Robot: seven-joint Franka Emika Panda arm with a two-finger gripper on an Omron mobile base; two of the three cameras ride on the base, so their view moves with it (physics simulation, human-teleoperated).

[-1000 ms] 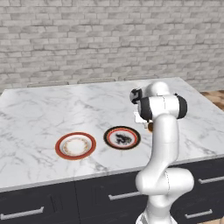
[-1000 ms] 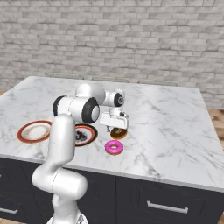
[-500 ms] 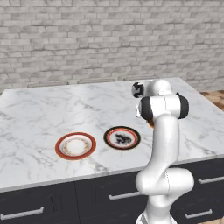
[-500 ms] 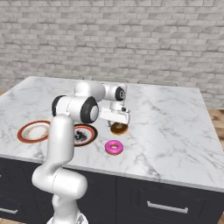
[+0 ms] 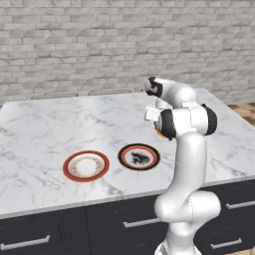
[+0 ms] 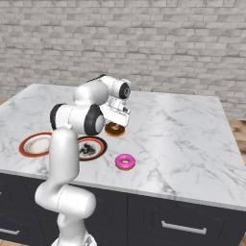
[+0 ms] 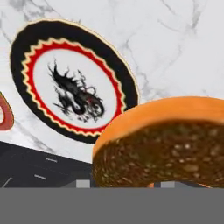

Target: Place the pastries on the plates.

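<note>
My gripper (image 6: 116, 123) is shut on the brown chocolate-glazed doughnut (image 6: 115, 129), holding it just above the counter to the right of the black-rimmed plate (image 6: 98, 150). In the hand view the doughnut (image 7: 162, 143) sits tilted and very close, hiding the fingertips, with the black-rimmed plate (image 7: 21, 45) beyond it. The pink-frosted doughnut (image 6: 125, 162) lies on the marble near the front edge. The red-orange-rimmed plate (image 5: 71, 159) sits left of the black-rimmed plate (image 5: 126, 151). Both plates hold nothing. In the left base view my forearm hides most of the chocolate doughnut (image 5: 160, 133).
The marble counter (image 6: 182, 134) spreads wide to the right of the doughnuts. A grey brick wall (image 5: 99, 45) runs behind it. Dark drawer fronts (image 6: 178, 226) line the front below the counter edge.
The hand has lifted the chocolate doughnut off the counter and carried it a little back and towards the black-rimmed plate. The pink doughnut and both plates have stayed put.
</note>
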